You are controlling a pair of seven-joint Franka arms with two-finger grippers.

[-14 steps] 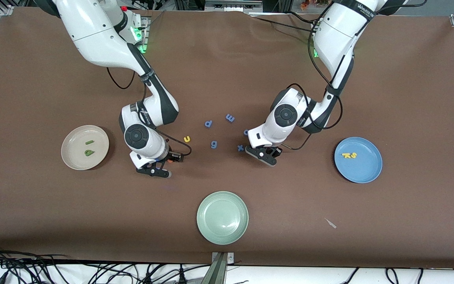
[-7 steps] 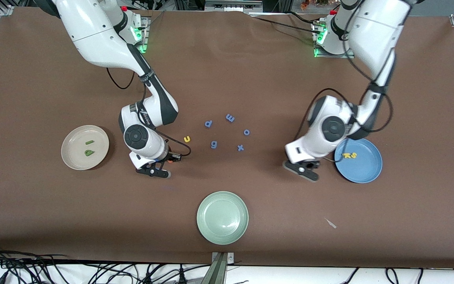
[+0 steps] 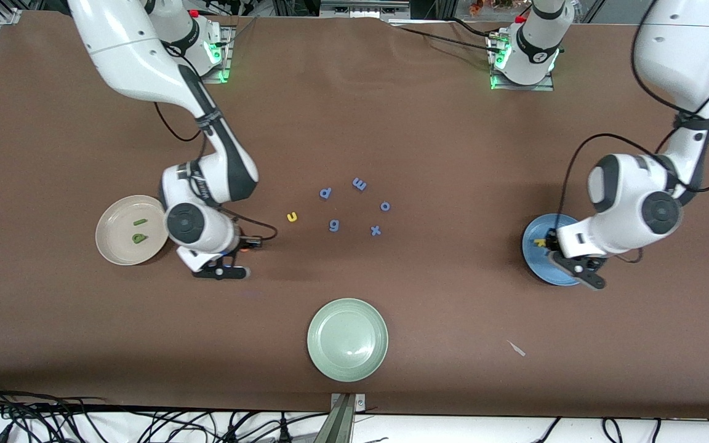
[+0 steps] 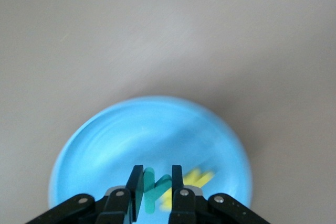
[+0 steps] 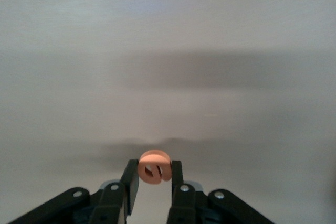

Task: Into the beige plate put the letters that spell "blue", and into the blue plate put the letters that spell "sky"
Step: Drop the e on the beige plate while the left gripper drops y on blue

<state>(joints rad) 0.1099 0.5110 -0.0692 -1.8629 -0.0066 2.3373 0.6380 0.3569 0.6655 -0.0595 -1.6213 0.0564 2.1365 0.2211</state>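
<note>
Hauling the teal y [image 4: 154, 188], clamped in my left gripper [image 4: 155, 192], over the blue plate [image 4: 105, 145] to drop it. Right gripper [image 5: 153, 178] is pinching the orange e [image 5: 154, 166], beige plate [image 3: 117, 249] at its 9 o'clock.

Pale green plate [image 3: 347, 339], five blue letters [image 3: 354, 206], perhaps a paper scrap [image 3: 516, 348]

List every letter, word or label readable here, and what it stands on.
"u": yellow letter, on the table.
"m", "o", "x", "g": blue letters, on the table; a fifth reads "p" or "d".
"e": orange letter, in the right tool.
"y": teal letter, in the left tool over the blue plate.
"l", "b": green letters, in the beige plate.
Yellow letters in the blue plate: blurred, unreadable.
Print on the right arm: too small.
</note>
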